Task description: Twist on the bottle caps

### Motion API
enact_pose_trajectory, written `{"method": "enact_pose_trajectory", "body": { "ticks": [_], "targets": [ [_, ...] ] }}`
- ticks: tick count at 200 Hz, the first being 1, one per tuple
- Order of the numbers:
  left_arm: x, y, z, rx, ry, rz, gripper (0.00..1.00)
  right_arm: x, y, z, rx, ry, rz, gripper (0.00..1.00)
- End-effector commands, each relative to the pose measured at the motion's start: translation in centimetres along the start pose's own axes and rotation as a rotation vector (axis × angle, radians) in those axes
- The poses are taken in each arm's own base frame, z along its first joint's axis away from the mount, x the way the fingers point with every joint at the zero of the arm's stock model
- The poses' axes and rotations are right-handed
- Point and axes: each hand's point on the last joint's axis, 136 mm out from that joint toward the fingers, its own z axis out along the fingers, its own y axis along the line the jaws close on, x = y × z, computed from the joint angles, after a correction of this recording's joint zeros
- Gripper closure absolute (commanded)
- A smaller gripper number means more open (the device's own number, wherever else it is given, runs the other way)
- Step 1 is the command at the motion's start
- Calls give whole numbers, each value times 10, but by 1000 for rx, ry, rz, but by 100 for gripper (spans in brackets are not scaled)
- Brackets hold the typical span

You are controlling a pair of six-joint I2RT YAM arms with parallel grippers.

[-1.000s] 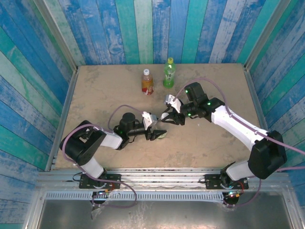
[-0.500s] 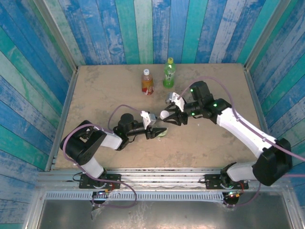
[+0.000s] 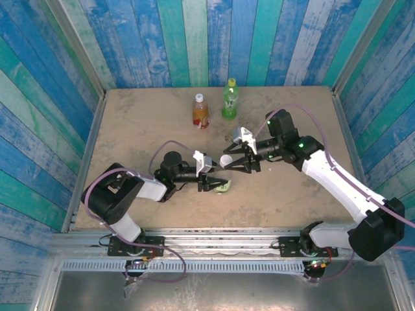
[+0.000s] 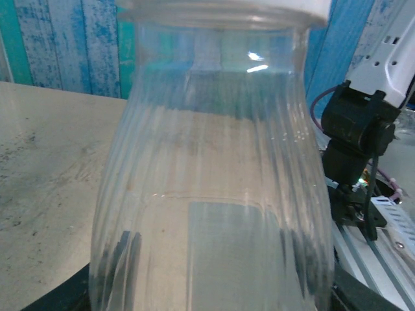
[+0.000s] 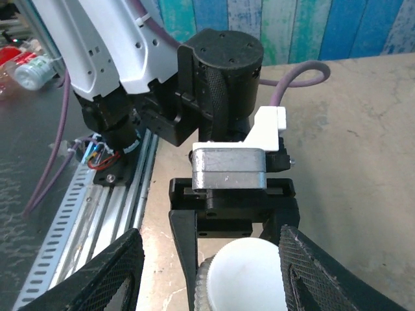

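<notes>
Top external view, change since half a second ago: right gripper (image 3: 232,162) has drawn slightly right and nearer, its arm stretched further right; left gripper (image 3: 211,184) has turned a little, and the clear bottle (image 3: 223,187) in it sits marginally nearer. Item 1, clear bottle with green label: mid-counter, clamped low on its body by the closed left gripper; it appears upright, long axis vertical, neck up. In the left wrist view its ribbed walls are see-through, with the counter (image 3: 142,123) visible through them. Item 2, white cap (image 3: 225,161): at the top of the clear bottle, flat face up, between the right gripper's fingers; the right wrist view shows these standing open, with a gap on one side of the cap. Item 3, amber bottle (image 3: 200,111): upright at the far edge, amber liquid inside, red label, whitish cap on. Item 4, green bottle (image 3: 229,99): upright just right of item 3, yellow-green cap on.
</notes>
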Motion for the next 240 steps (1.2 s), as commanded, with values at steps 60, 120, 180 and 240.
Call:
{"method": "enact_pose_trajectory", "body": {
  "ticks": [60, 120, 180, 240],
  "targets": [
    [-24, -14, -2, 75, -22, 51, 46, 5, -3, 5, -43, 20, 23, 43],
    [-26, -12, -2, 58, -26, 51, 46, 9, -4, 9, -64, 33, 55, 61],
    [-58, 47, -9, -296, -110, 96, 47, 31, -43, 9, 195, 133, 201, 66],
    [-75, 94, 13, -665, -80, 184, 49, 59, -88, -8, 807, 173, 582, 81]
  ]
}}
